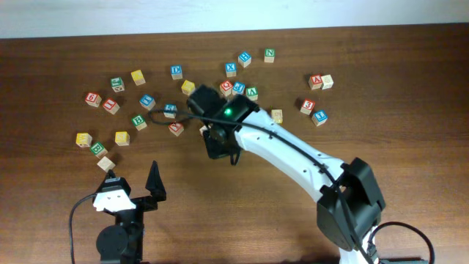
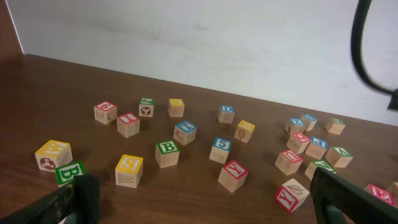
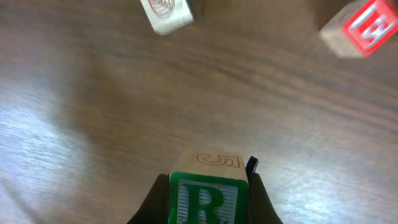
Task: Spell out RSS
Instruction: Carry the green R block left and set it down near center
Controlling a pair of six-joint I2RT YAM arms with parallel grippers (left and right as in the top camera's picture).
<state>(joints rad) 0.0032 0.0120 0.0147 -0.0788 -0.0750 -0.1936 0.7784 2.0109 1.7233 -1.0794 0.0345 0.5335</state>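
My right gripper (image 3: pixel 208 199) is shut on a wooden block with a green R face (image 3: pixel 208 200); a 5 is carved on its upper side. It holds the block above bare table. In the overhead view the right gripper (image 1: pixel 218 144) hangs over the table's middle, below the block cluster, and hides the block. My left gripper (image 1: pixel 133 182) is open and empty near the front left; its fingers frame the left wrist view (image 2: pixel 199 202). Many letter blocks lie scattered across the back of the table (image 1: pixel 176 71). Two red Y blocks (image 2: pixel 232 175) lie ahead of the left gripper.
A red E block (image 3: pixel 360 28) and a plain wooden block (image 3: pixel 166 14) lie beyond the held block. Yellow and green B blocks (image 1: pixel 99 149) sit just beyond the left gripper. The table's far edge meets a white wall.
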